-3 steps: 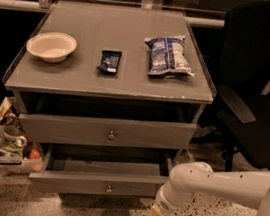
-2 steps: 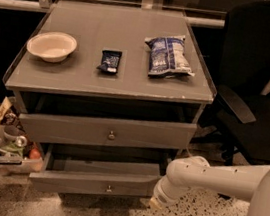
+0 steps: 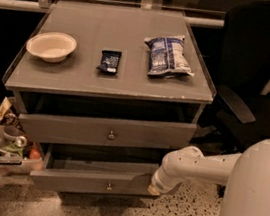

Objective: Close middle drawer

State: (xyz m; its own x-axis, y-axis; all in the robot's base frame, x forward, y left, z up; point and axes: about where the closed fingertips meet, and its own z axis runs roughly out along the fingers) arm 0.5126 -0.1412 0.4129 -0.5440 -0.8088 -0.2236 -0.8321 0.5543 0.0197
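My gripper [image 3: 155, 188] (spread or closed, I could not tell) sat at the right end of the middle drawer [image 3: 88, 184] — pulled well out, below the worktop [image 3: 78, 79].

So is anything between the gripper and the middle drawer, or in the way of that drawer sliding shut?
Nothing visible. The gripper is at the front of the middle drawer, at its right end, with no object between them. Nothing pokes out of the drawer's open top; the cavity behind is too dark to judge.
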